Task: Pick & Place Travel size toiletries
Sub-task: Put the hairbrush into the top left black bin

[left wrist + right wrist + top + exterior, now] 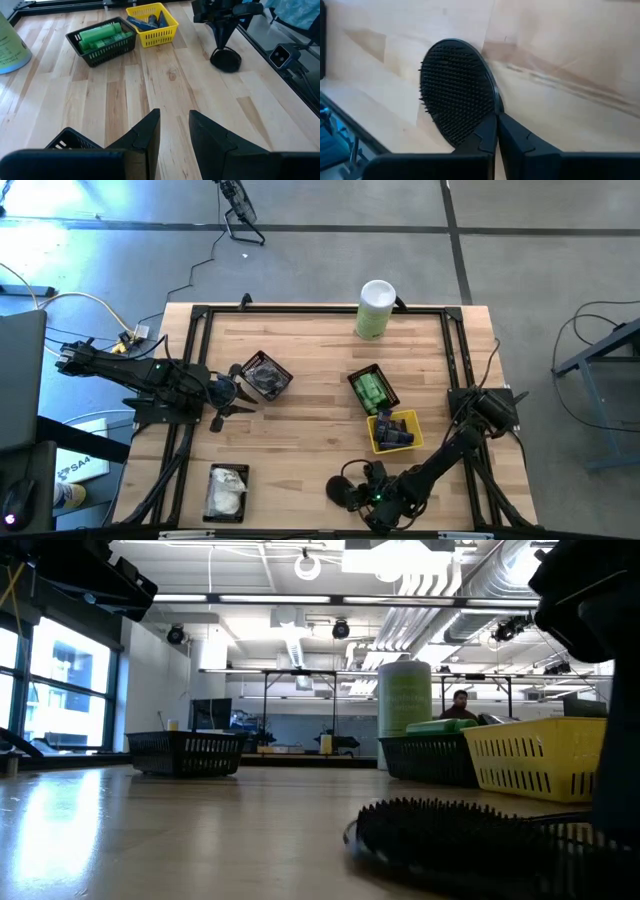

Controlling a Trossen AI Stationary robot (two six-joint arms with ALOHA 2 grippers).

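Black disc (457, 92) in right pincer (496, 125)

The middle of the surface (320, 420) lies bare, a wide lane from centre frame down to the lower edge. Obstacles ring it: a black basket (266, 375) left of centre, the green-filled basket (373, 391) and yellow basket (395, 430) right of centre, a tall canister (376, 309) at the top edge, another basket (226, 491) at lower left.
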